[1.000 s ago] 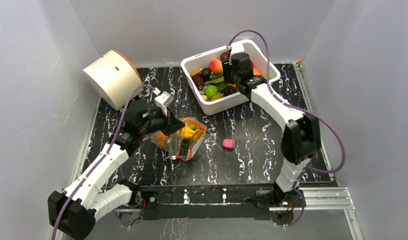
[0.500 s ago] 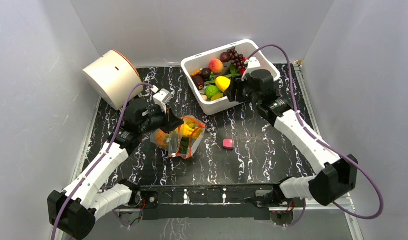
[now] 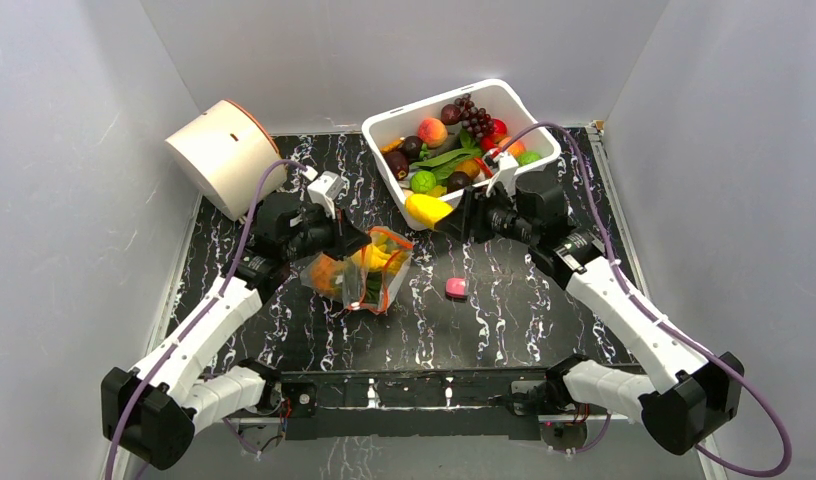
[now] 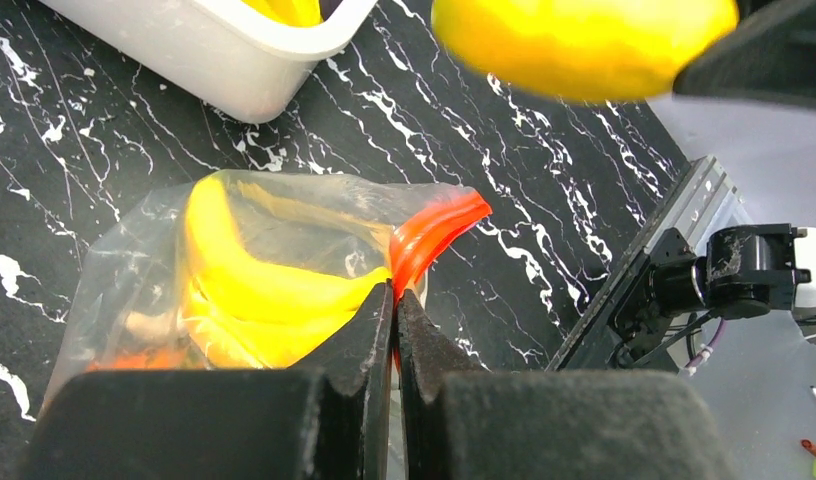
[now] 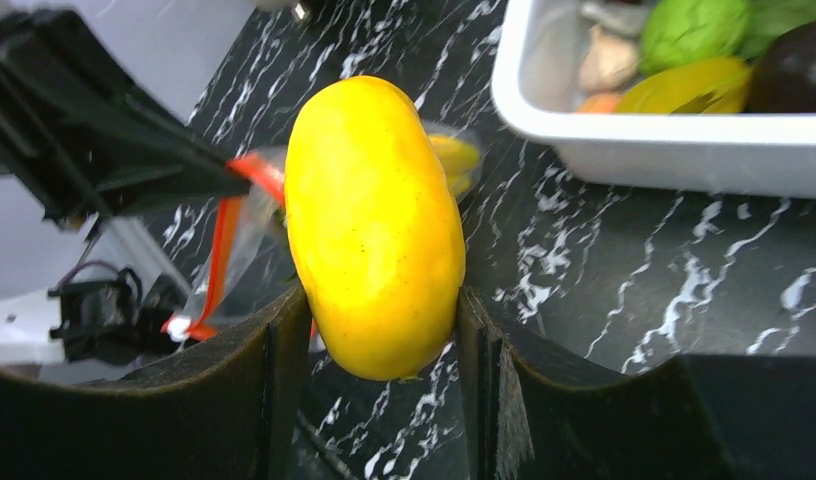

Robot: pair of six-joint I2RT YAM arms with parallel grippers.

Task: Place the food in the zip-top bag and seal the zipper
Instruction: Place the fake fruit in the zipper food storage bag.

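Pinching the zipper [image 4: 436, 224] in my left gripper [image 4: 394, 300] so the bag [image 4: 134, 262] stood open, I held the yellow fruit [image 5: 374, 220] clamped in my right gripper [image 5: 379, 305] near its mouth.

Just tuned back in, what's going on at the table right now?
The left claw is shut on the zip-top bag at its mouth, beside the zipper. A banana bunch is already inside. The right claw holds a yellow fruit in the air between the white bin and the bag. The zipper is not sealed yet.
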